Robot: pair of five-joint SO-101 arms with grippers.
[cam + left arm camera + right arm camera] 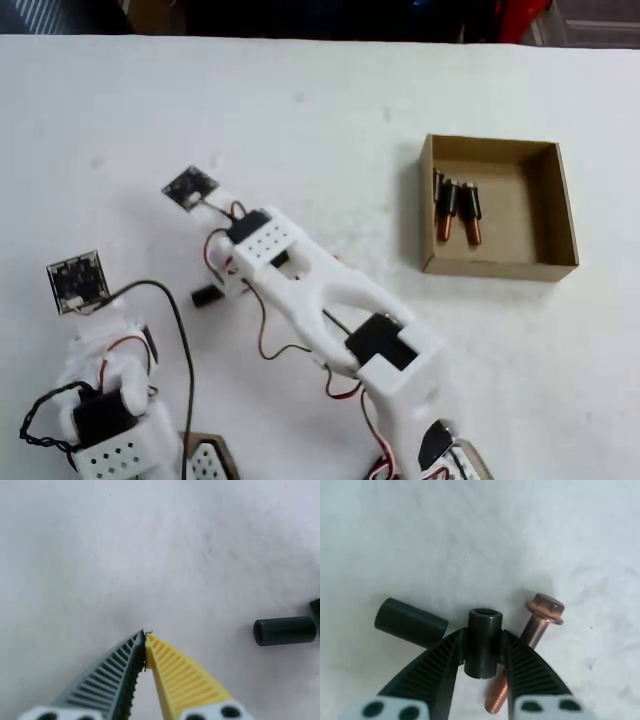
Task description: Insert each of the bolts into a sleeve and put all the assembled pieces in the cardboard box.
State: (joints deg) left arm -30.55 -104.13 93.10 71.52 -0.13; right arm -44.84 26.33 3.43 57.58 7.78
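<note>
The right tool (482, 634) pinches a black held sleeve (483, 647) between its two dark ribbed fingers, the sleeve standing upright with its open bore facing the wrist camera; just beside it a copper bolt (539, 620) lies on the white worktop (330, 120), its flanged head clear of the tool and its threaded shank passing under one finger; on the other side of the held sleeve a loose sleeve (410, 622) lies on its side, near the finger but seemingly not touching it; from the high view this loose sleeve (207, 295) lies close beside the right arm's wrist; the left tool (145, 639) is low over bare worktop with its grey and yellow fingers pressed together at the tips, nothing between them; a dark sleeve lying off to one side of it is probably that same loose sleeve (285, 631); well apart, the cardboard box (497, 268) holds three assembled pieces (455, 210) lying side by side against one wall.
</note>
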